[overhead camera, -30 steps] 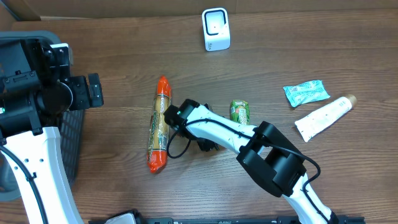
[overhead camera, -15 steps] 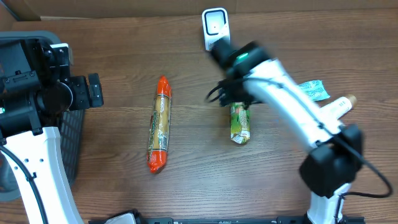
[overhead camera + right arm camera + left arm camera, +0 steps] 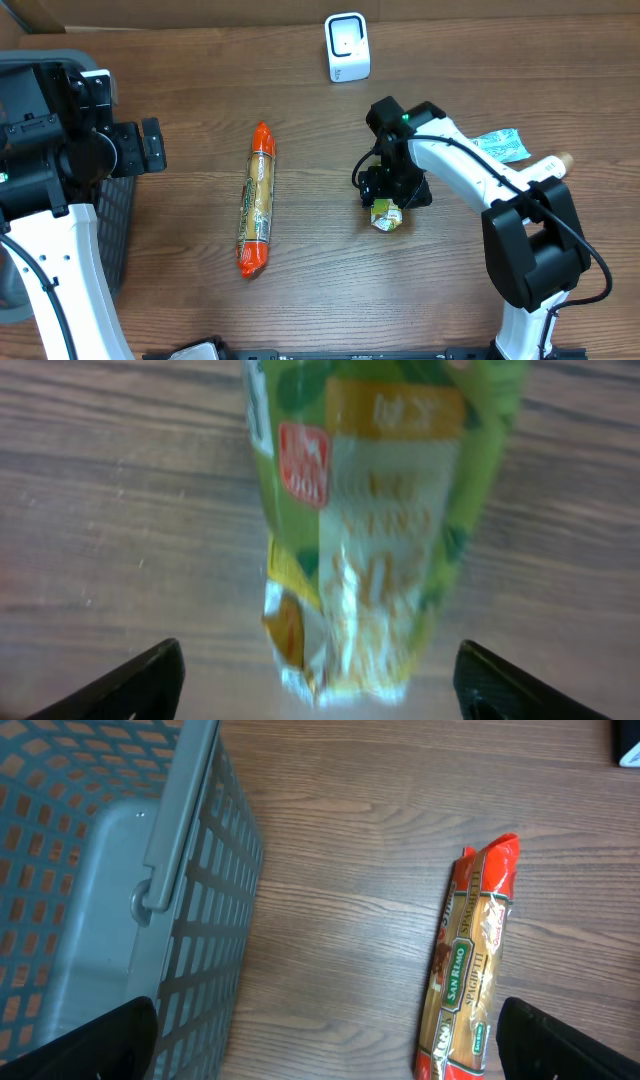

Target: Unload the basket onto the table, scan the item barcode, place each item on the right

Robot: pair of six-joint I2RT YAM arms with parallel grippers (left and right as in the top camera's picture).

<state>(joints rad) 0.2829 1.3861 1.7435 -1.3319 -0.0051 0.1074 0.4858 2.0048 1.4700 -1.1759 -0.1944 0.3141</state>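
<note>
A green snack packet (image 3: 386, 214) lies flat on the wooden table, filling the middle of the right wrist view (image 3: 380, 510). My right gripper (image 3: 392, 188) hovers right over it, open, and in the right wrist view (image 3: 320, 682) its fingertips stand one on each side of the packet's end without touching it. The white barcode scanner (image 3: 347, 47) stands at the table's back. A long red and orange spaghetti pack (image 3: 256, 200) lies to the left. My left gripper (image 3: 322, 1045) is open above the table between the basket and the spaghetti pack (image 3: 470, 960).
A grey plastic basket (image 3: 190, 820) stands at the left edge of the table. A teal packet (image 3: 492, 148) and a white tube (image 3: 520, 188) lie at the right, just beyond my right arm.
My right arm swung from beside the spaghetti pack up toward the scanner, then came down over the green packet. The packet still lies where it was. The left arm stayed still.
</note>
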